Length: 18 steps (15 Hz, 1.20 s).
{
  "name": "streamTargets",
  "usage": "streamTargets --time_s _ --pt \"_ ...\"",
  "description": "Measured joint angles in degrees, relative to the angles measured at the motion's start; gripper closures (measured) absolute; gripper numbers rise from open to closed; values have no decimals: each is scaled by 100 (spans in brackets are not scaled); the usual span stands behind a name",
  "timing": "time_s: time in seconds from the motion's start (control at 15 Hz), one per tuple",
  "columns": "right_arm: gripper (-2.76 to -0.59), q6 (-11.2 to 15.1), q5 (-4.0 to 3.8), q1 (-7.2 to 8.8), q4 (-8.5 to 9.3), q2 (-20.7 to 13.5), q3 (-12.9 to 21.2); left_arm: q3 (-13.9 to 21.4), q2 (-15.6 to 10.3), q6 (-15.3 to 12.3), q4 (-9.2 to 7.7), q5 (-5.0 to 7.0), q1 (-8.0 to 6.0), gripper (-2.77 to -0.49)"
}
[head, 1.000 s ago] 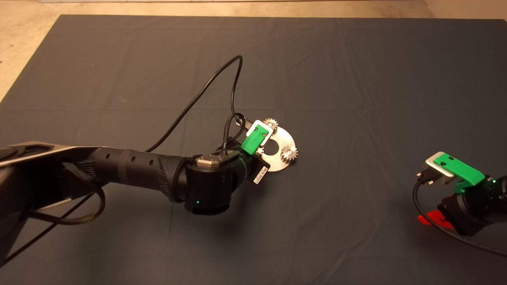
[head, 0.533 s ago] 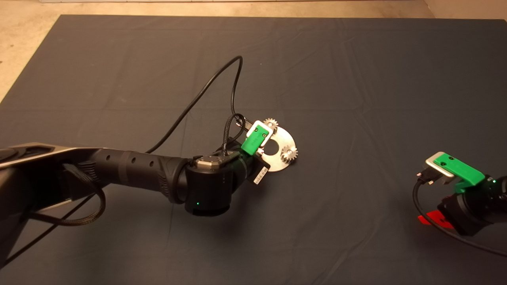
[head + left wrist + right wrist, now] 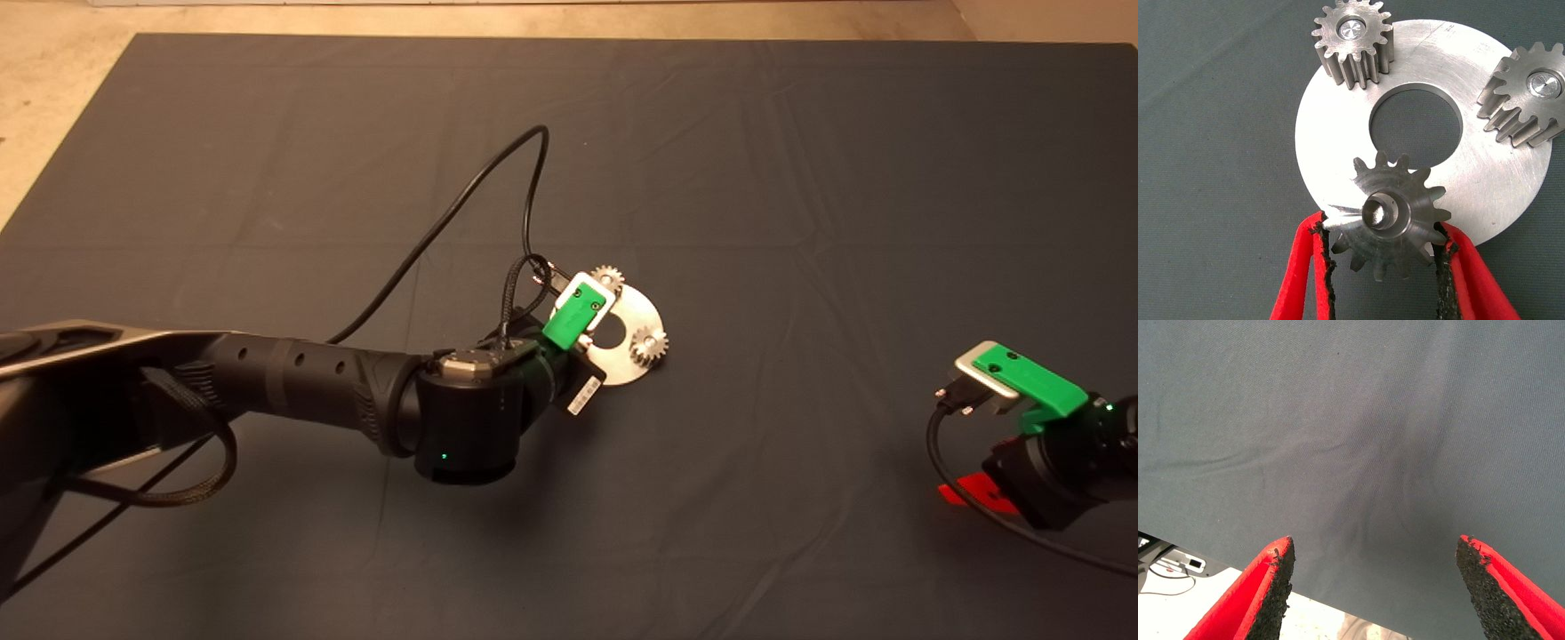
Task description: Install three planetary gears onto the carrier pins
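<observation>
1. The left gripper (image 3: 1381,257) holds the third gear (image 3: 1390,217) between its pads, pinching the toothed rim from both sides, above the near edge of the disc (image 3: 1338,120). In the head view this gripper (image 3: 578,313) sits at about 9 o'clock of the disc (image 3: 642,307), hiding that part.
2. Two gears are already on their pins: one (image 3: 608,276) at about 11 o'clock of the disc in the head view, the other (image 3: 650,342) at about 4 o'clock. Their pin tops show bright in the bores in the left wrist view, (image 3: 1353,28) and (image 3: 1545,83).
3. The third pin is not visible; the held gear covers where it should stand. Bright metal shows in its bore, but the gear is likely not seated, though that cannot be told for sure.
4. Risk: if the bore sits off the pin's axis, the gear may land on the pin's top, tilt and jam.
5. Risk: the pads grip only tooth tips, so side load on contact could make the gear slip or twist in the grip.
6. Risk: pressing down off-centre could tip or slide the disc on the mat (image 3: 800,178), since nothing holds it.
7. Risk: letting go early could drop the gear onto the disc or mat.
8. The right gripper (image 3: 1375,587) waits at the mat's lower right edge, fingers wide apart and empty.
</observation>
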Motion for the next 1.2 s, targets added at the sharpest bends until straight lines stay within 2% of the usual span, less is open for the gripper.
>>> streamTargets --time_s 0.2,0.4,0.47,0.6,0.67,0.73,1.2 --pt "-178 -2 0 0 0 -2 0 31 -43 48 -264 -30 -70 -65" --pt "-178 -5 1 0 0 -2 0 53 -105 100 -454 -100 -127 -65" --pt "-178 -7 1 0 -1 -2 0 53 -138 129 -606 -169 -190 -65" --pt "-178 -20 0 0 -1 -2 0 53 -260 176 -1194 -444 -434 -64" --pt "-178 -20 0 0 -1 -2 0 53 -339 212 -1425 -545 -526 -64" --pt "-178 -20 0 0 0 -2 0 52 -375 321 -1505 -588 -560 -64" --pt "-178 -20 0 0 1 -2 0 49 -367 384 -1510 -566 -571 -64"
